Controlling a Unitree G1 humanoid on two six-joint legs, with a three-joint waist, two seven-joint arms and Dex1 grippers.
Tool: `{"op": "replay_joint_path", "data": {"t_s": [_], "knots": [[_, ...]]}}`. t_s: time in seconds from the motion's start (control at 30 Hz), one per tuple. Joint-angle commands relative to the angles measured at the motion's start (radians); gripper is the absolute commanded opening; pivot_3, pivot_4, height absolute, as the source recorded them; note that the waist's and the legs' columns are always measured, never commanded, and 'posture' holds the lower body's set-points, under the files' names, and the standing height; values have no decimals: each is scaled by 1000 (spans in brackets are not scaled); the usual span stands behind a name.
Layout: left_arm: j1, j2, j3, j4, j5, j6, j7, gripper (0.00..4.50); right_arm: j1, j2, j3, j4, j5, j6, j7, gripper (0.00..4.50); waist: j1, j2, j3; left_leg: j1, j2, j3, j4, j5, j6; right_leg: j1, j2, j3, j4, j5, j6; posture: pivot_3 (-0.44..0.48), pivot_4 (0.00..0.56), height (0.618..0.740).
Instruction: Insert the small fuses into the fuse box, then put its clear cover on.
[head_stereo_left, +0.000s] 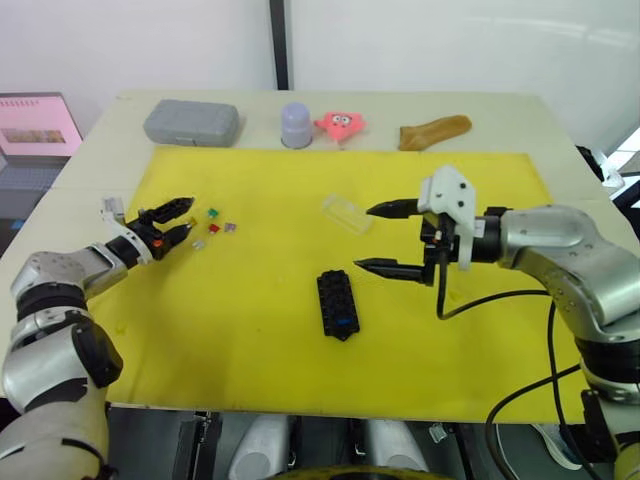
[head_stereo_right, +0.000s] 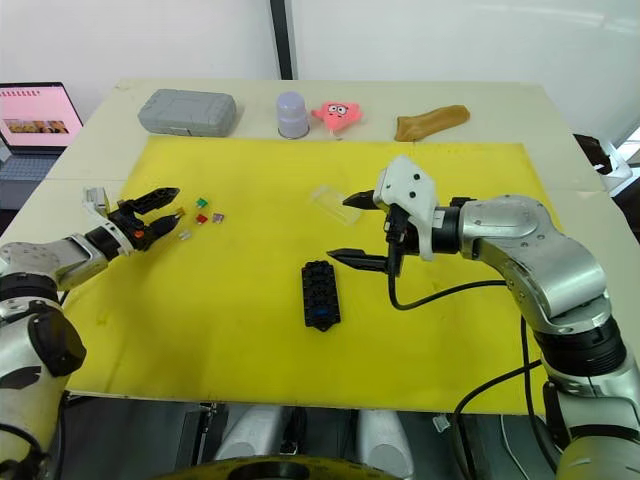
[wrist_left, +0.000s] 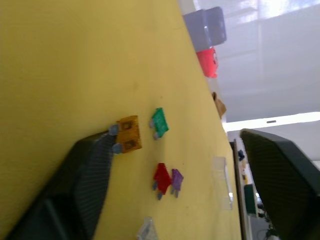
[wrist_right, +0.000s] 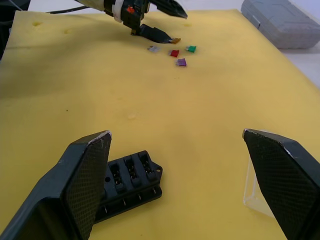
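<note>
My left end effector (head_stereo_left: 178, 219) is hovering, fingers apart, at the small fuses (head_stereo_left: 213, 222) lying far-left on the yellow surface (head_stereo_left: 250, 340); judging them light and slippery, I'm pinching each body's flat sides.

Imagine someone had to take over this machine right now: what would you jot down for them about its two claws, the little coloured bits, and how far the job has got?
Left gripper: jaws open, empty, at the loose fuses; the amber fuse lies against one finger.
Right gripper: jaws open wide, empty, hovering between the fuse box and the clear cover.
Green fuse, red fuse, purple fuse and a pale one lie on the yellow mat near the left gripper.
Done: one blue fuse seems seated in the box.
Left: insert the rest, then fit the cover.
</note>
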Motion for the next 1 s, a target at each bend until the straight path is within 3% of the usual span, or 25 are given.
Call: {"op": "replay_joint_path", "data": {"t_s": [0.03,0.37,0.47,0.57,0.83,1.0], "knots": [[8,-7,-11,8,23,-12,15,2177,-10,5,-29,-28,12,-9,-8,4500,0,0,0,0,0,0,0,0,0,0,0,0,0,0,0,0,150,740],[11,-27,-6,26,54,-86,65,2177,13,49,-42,-47,47,2,-49,4500,0,0,0,0,0,0,0,0,0,0,0,0,0,0,0,0,150,740],[19,-28,-12,24,60,-95,65,1273,12,58,-45,-50,51,4,-61,4500,0,0,0,0,0,0,0,0,0,0,0,0,0,0,0,0,150,740],[23,-26,-3,31,58,-103,70,32,11,61,-46,-51,60,1,-65,4500,-5,1,-1,0,0,0,0,0,0,0,0,0,0,0,0,0,150,740],[33,33,54,-19,0,-55,57,32,18,53,-63,-65,87,3,-64,4500,-24,2,-1,1,0,0,-1,1,-1,0,0,0,0,0,0,0,150,740],[45,83,110,-301,-139,190,45,32,35,58,-104,-64,126,22,-76,4500,-30,0,-1,-1,1,0,-2,1,-2,-3,1,0,2,0,0,0,150,740]]}}
